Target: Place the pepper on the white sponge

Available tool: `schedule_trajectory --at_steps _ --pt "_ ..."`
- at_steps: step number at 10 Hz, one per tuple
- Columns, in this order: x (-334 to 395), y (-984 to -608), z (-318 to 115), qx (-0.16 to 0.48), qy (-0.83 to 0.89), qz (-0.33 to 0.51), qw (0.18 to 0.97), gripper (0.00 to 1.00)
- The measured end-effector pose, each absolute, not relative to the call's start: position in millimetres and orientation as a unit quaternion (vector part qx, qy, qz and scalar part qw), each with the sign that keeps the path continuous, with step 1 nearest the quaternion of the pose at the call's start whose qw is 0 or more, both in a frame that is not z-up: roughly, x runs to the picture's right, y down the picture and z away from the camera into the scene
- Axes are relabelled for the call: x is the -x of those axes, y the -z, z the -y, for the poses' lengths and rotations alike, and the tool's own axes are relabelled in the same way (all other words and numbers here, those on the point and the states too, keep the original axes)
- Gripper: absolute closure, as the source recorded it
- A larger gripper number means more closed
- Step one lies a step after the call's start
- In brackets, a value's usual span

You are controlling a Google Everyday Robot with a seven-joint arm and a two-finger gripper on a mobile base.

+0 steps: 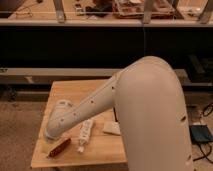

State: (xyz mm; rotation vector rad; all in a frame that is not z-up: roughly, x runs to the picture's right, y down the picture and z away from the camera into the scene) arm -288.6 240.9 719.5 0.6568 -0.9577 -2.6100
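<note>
The pepper (60,147), a slim reddish piece, lies at an angle near the table's front left corner. The white sponge (112,128), a small pale pad, rests on the table to the right, close to the arm's big white shell. My arm reaches down and left across the table. Its gripper (50,134) end hangs just above and left of the pepper, mostly hidden behind the wrist. Nothing shows as held.
A long white tube-like object (85,134) lies between the pepper and the sponge. The wooden table (75,90) has its left edge close to the gripper. A dark shelf unit runs along the back, and a blue-grey box (202,133) sits on the floor at right.
</note>
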Motion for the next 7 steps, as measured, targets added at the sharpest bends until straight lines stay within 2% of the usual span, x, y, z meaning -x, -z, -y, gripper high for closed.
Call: schedule_trajectory --at_steps 3,7 --pt "273.3 -726.3 -243.4 -0.250 0.907 0.314 0.128 0.31" --pt "273.2 -726.2 -245.9 -0.248 0.907 0.316 0.125 0.31"
